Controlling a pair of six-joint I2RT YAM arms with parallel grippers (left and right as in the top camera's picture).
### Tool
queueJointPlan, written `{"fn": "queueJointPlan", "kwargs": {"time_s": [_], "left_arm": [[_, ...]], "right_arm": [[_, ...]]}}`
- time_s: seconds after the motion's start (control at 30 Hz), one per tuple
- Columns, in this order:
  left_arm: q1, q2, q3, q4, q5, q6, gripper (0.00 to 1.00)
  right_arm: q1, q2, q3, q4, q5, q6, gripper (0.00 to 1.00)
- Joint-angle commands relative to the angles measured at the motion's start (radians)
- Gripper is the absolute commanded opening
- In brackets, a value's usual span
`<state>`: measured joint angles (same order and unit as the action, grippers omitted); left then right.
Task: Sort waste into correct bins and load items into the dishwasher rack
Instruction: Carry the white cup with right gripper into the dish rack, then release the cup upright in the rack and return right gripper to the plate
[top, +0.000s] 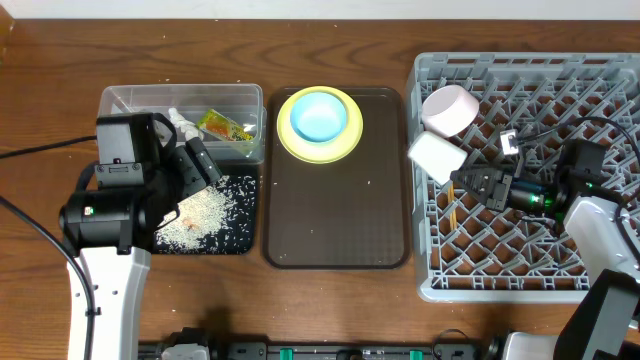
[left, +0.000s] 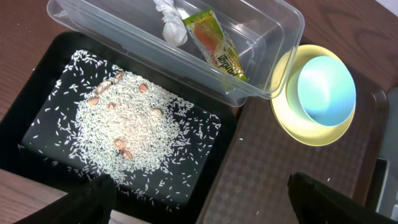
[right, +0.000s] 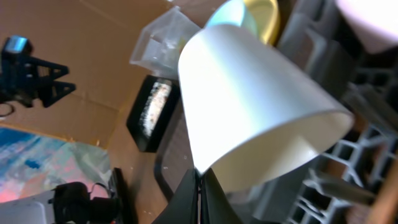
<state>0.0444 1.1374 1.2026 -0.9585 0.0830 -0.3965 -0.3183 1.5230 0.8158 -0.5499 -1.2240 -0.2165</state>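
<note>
**Holding a cup at the rack's edge, with the waste already binned**

The right end effector (right: 200, 186) is closed, its fingertips pinched together on the rim of the small white cup (top: 435, 155). The cup is tilted with its mouth toward the fingers. It sits at the left wall of the grey dishwasher rack (top: 600, 70), slightly overhanging it. The white bowl (top: 450, 108) is just beside it, near the rack's upper left corner.

The left end effector (left: 199, 186) is spread wide and holds nothing. It hangs above the black tray (left: 43, 68), at the far edge. A heap of white rice grains (left: 134, 134) fills the middle of this tray, with a few tan bits mixed in and stray grains scattered around it.

The clear plastic tub (left: 283, 37) lies along the far side of the black tray. In it are the crumpled white paper scrap (left: 171, 22) and, next to that, the green-yellow-orange snack wrapper (left: 217, 46).

The dark brown serving tray (top: 335, 200) lies on the table (top: 50, 60) between the bins and the rack. At its far end is the yellow plate (top: 290, 135), with the light blue bowl (top: 320, 115) resting on it.
</note>
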Motion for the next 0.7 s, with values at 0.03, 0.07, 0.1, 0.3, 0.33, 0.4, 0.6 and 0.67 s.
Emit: {"fn": "queueJointPlan", "kwargs": {"time_s": [0.03, 0.07, 0.1, 0.3, 0.33, 0.4, 0.6, 0.67], "left_arm": [[0.004, 0.004, -0.001, 0.001, 0.003, -0.002, 0.91], [0.004, 0.004, -0.001, 0.001, 0.003, -0.002, 0.91], [0.004, 0.004, -0.001, 0.001, 0.003, -0.002, 0.91], [0.004, 0.004, -0.001, 0.001, 0.003, -0.002, 0.91], [0.004, 0.004, -0.001, 0.001, 0.003, -0.002, 0.91], [0.004, 0.004, -0.001, 0.001, 0.003, -0.002, 0.91], [0.004, 0.004, -0.001, 0.001, 0.003, -0.002, 0.91], [0.004, 0.004, -0.001, 0.001, 0.003, -0.002, 0.91]], "right_arm": [[-0.030, 0.007, -0.010, -0.030, 0.070, -0.017, 0.01], [-0.035, 0.007, -0.011, -0.042, 0.091, -0.017, 0.01], [-0.038, 0.007, -0.011, -0.050, 0.103, -0.017, 0.01], [-0.063, 0.007, -0.011, -0.127, 0.193, -0.016, 0.01], [-0.068, 0.006, -0.010, -0.140, 0.209, -0.016, 0.01], [-0.076, 0.006, -0.010, -0.158, 0.257, 0.002, 0.01], [-0.103, -0.011, -0.010, -0.177, 0.420, 0.098, 0.02], [-0.109, -0.036, -0.005, -0.184, 0.481, 0.134, 0.02]]}}
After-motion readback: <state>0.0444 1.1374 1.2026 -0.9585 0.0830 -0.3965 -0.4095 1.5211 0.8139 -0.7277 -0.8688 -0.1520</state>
